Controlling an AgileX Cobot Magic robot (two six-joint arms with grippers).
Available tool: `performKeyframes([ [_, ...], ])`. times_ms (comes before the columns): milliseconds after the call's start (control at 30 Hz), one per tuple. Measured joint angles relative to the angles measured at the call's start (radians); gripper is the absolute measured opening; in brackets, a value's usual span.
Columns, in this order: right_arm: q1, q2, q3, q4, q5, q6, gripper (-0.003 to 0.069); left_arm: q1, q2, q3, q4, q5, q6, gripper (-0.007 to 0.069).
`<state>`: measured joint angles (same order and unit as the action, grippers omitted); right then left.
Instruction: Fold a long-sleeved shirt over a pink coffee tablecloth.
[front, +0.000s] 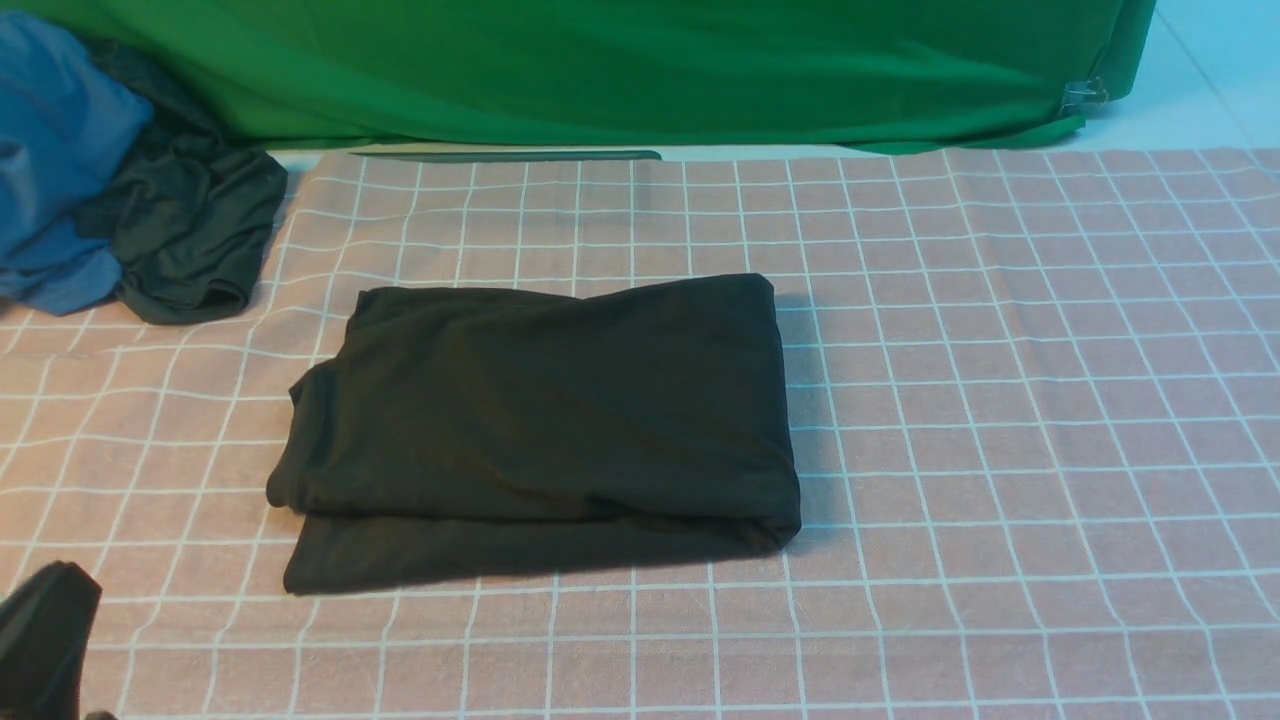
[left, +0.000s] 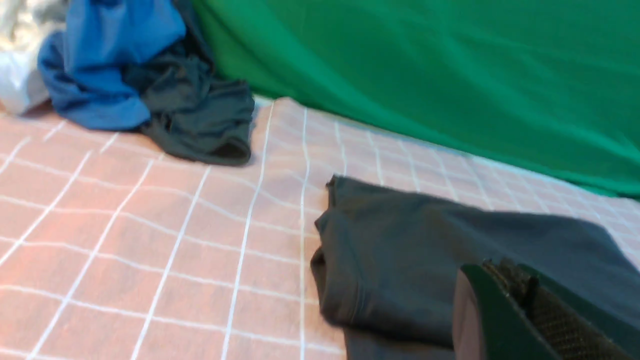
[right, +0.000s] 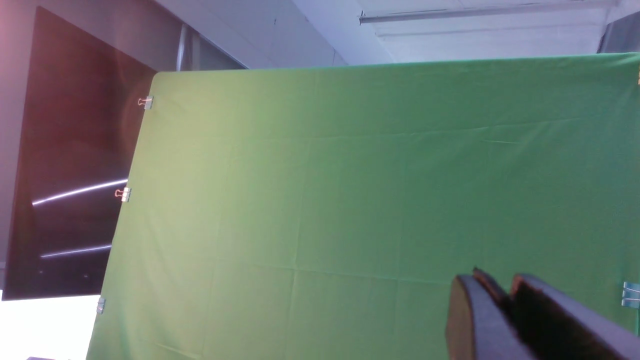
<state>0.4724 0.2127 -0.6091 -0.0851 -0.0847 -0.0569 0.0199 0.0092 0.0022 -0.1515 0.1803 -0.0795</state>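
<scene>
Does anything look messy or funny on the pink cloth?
Yes. A blue garment and a dark garment lie crumpled at the far left edge of the pink coffee tablecloth. The long-sleeved shirt is folded, though its bottom layer sticks out unevenly.

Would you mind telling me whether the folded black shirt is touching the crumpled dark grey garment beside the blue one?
Apart. The front view shows bare pink gridded tablecloth between the folded black shirt and the dark grey garment.

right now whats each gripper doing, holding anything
left gripper: closed, holding nothing, above the tablecloth to the left of the folded black shirt
right gripper: raised toward the green backdrop, holding nothing; jaws nearly together, open or closed cannot be told
</scene>
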Motion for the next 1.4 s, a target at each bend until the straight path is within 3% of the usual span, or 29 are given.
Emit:
performKeyframes([
  [1000,-0.001,-0.009,0.002,0.0,0.037,0.0,0.0195,0.0,-0.011,0.005,0.06,0.048,0.033,0.0013],
  [1133,-0.035,-0.02,0.016,0.0,0.148,0.0,0.0196,0.0,-0.011,0.005,0.06,0.048,0.033,0.0013],
  [1400,-0.243,-0.022,0.258,0.0,0.25,0.0,0.0216,0.0,-0.011,0.005,0.06,0.048,0.033,0.0013],
])
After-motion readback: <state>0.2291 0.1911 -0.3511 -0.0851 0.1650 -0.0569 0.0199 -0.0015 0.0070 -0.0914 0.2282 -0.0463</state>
